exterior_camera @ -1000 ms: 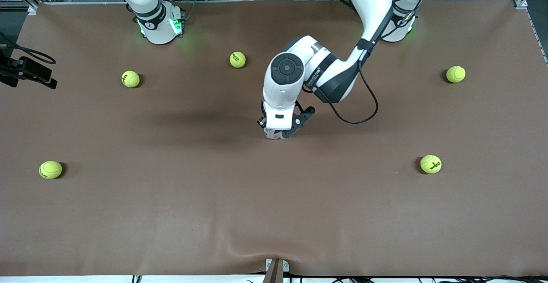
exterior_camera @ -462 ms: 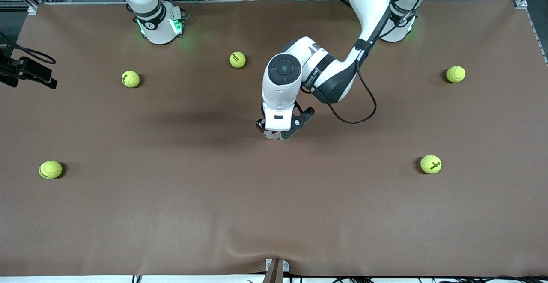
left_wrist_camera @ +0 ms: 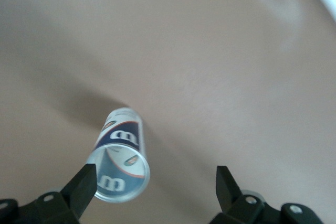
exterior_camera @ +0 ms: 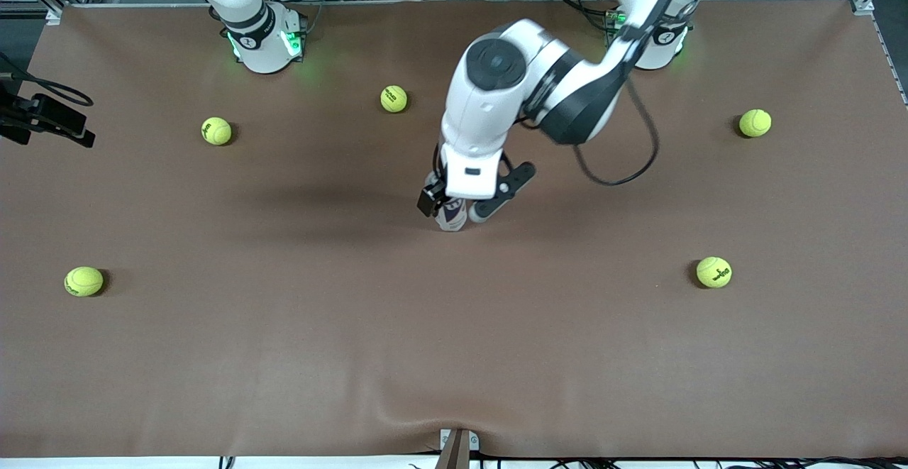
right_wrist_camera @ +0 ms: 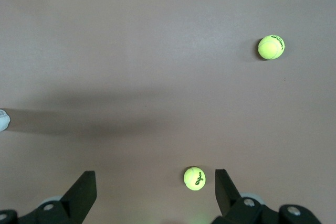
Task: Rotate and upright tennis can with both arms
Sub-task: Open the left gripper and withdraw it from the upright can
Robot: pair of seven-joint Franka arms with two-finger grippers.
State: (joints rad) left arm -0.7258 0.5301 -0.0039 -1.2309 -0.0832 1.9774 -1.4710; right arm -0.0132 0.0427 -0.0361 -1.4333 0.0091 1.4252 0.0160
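The tennis can (exterior_camera: 452,216) stands upright on the brown table near its middle, with its blue label and white "W" showing. My left gripper (exterior_camera: 455,206) hangs just above it, open and holding nothing. In the left wrist view I look down on the can's clear top (left_wrist_camera: 119,167), which sits close to one finger (left_wrist_camera: 83,184), and the left gripper (left_wrist_camera: 155,184) has its jaws wide apart. My right gripper (right_wrist_camera: 155,190) is open and empty, high over the table at the right arm's end, and it shows at the left edge of the front view.
Several yellow-green tennis balls lie scattered: one (exterior_camera: 394,98) farther from the camera than the can, one (exterior_camera: 216,130) and one (exterior_camera: 84,281) toward the right arm's end, one (exterior_camera: 755,123) and one (exterior_camera: 713,272) toward the left arm's end. My right gripper (exterior_camera: 44,117) juts over the table edge.
The left arm has lifted and its gripper has risen off the can. The can, mostly hidden under the hand before, now shows standing below the fingers.
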